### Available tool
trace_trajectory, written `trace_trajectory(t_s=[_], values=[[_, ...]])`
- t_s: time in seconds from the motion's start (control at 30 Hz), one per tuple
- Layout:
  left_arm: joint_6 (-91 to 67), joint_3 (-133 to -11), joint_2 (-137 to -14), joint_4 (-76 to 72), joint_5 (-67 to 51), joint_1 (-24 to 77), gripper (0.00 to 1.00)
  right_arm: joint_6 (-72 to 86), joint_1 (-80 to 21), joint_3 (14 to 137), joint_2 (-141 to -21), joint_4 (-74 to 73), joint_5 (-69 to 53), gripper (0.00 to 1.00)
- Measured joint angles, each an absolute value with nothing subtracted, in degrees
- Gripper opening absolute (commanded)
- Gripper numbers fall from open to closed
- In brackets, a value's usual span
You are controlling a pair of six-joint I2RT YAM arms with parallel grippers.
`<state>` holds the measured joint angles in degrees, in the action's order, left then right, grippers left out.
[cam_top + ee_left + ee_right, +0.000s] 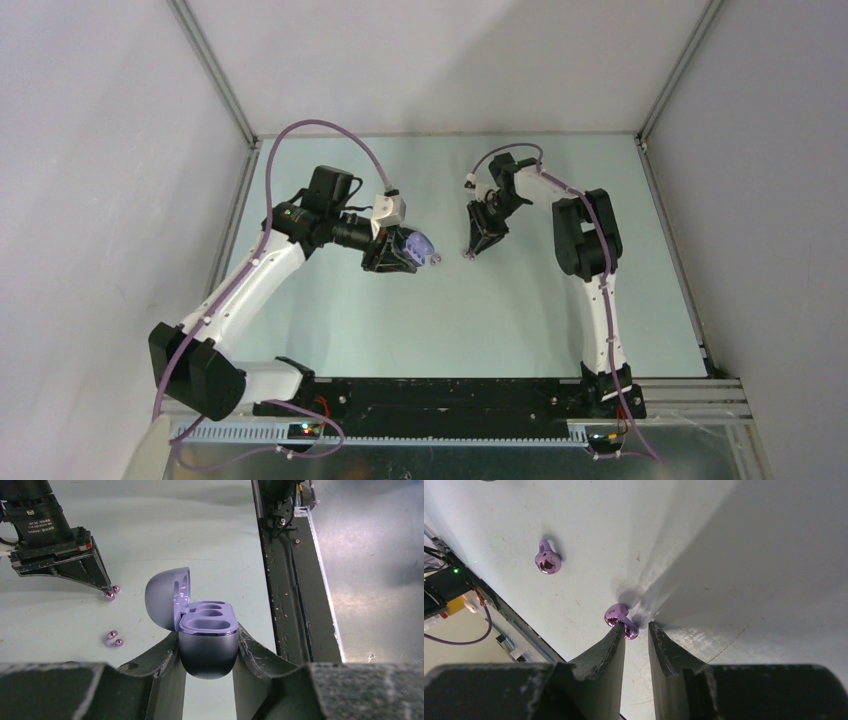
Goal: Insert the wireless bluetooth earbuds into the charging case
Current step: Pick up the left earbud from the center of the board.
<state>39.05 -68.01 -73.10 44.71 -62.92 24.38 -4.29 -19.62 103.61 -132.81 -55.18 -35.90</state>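
2 earbuds (547, 560), in all views

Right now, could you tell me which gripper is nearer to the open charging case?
Left. The left gripper holds the charging case clamped in its jaws; the right gripper is off to the side, tips down at the table beside an earbud.

Overhead; wrist close-ups sharing earbuds (114, 638)
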Motion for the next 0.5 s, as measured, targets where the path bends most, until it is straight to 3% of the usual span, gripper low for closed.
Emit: trace_trajectory(t_s=[0.5], values=[[39.05,-68.01,-73.10,44.73,-62.87,24.38,0.00,-5.69,-19.64,103.09,-133.60,-54.00,-39.31,0.13]])
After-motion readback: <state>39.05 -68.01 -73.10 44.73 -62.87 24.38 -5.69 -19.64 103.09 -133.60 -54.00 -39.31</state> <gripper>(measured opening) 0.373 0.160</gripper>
